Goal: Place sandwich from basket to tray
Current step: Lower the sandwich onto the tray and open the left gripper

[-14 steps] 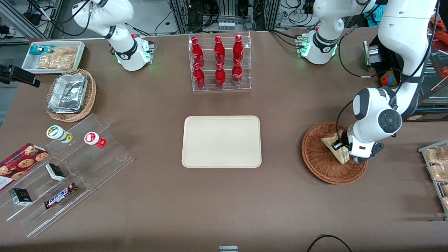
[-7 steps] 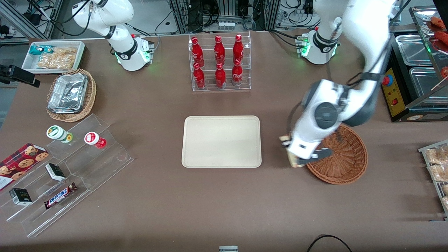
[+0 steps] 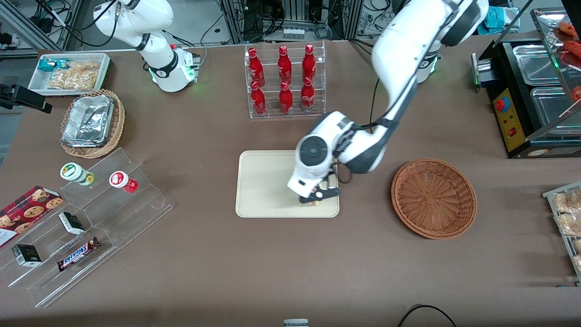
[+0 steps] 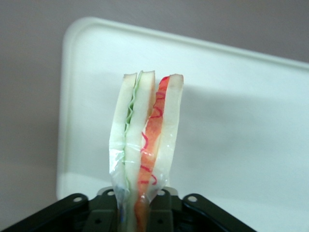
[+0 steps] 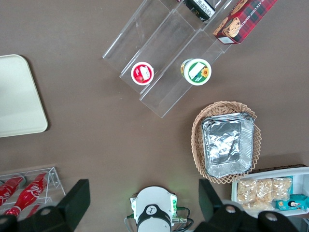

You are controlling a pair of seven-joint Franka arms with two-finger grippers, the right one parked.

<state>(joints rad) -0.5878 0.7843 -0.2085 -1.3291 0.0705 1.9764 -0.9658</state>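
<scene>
At mid-frame the gripper point(image 3: 314, 198), clamped on the wrapped sandwich point(image 4: 145, 145), hangs over the cream tray point(image 3: 268, 181), while the wicker basket point(image 3: 433, 197) at right sits empty, so only lowering and release remain.

White Franka arm with dark joints and a black two-finger gripper

The working arm point(image 3: 399, 59) has glossy white rounded shells, dark grey bands at the joints and a round dark cap on the wrist housing; a thin black cable runs along the forearm. Its gripper point(image 3: 317, 196) is black, and in the wrist view the gripper body point(image 4: 96, 215) shows small silver screws.
</scene>
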